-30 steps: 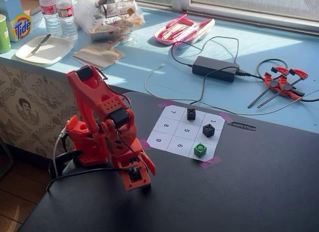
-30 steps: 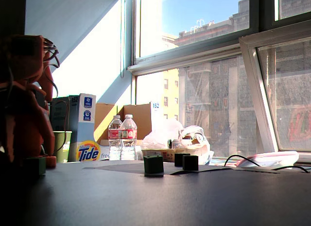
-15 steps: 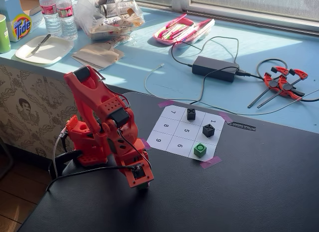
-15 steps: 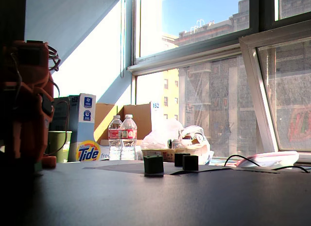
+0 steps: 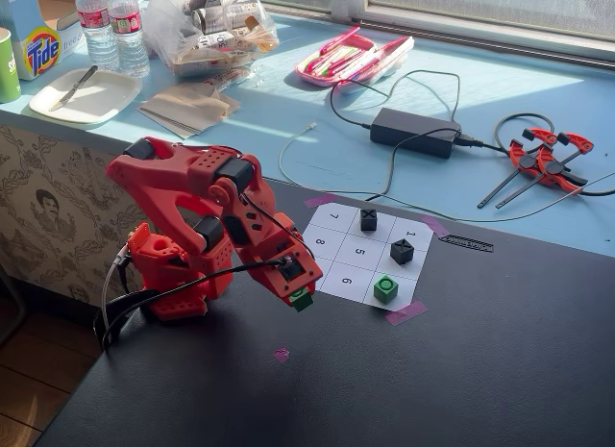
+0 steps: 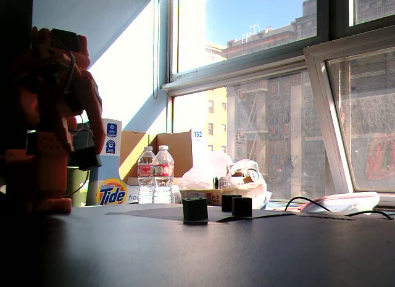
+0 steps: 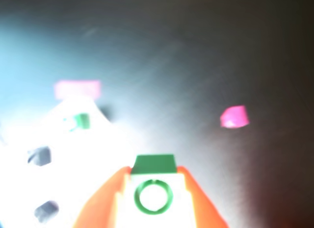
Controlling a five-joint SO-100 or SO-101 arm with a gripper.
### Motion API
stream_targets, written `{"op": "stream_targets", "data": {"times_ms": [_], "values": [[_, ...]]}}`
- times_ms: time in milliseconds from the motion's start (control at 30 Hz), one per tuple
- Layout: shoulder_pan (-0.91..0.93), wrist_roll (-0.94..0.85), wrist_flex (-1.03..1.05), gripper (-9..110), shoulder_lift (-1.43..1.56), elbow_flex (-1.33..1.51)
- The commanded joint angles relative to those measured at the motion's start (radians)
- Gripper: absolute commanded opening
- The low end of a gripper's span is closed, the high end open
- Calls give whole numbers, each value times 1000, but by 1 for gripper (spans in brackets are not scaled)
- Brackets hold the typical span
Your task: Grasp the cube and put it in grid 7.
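So we've got the red arm's hand (image 5: 301, 299) clamped on the green cube (image 5: 301, 298), holding it up off the dark counter (image 5: 480, 370) just to the left of the paper grid (image 5: 348, 280) in a fixed view. The wrist view backs it up: the cube (image 7: 153, 189) sits between the two orange fingers (image 7: 105, 206), ring mark facing the camera, though that picture is pretty blurry.

Cell 7 (image 5: 334, 216) is the far-left corner of the grid in that fixed view, well apart from the held cube. We see a second green cube (image 5: 385, 288) sitting in the near-right corner cell, and two black cubes, one with an X (image 5: 369, 219) in the far row and another (image 5: 402, 252) in the right column. A bit of pink tape (image 5: 281, 354) is on the counter near the arm.
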Motion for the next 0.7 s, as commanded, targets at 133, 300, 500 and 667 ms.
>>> {"op": "stream_targets", "data": {"times_ms": [133,300,500,667], "values": [[-548,66,6,0,-71,-219],[-765,9,-135,0,-272,-235],[-985,-32,-253,0,-545,-302],[-1032,-64,-360,0,-664,-307]]}}
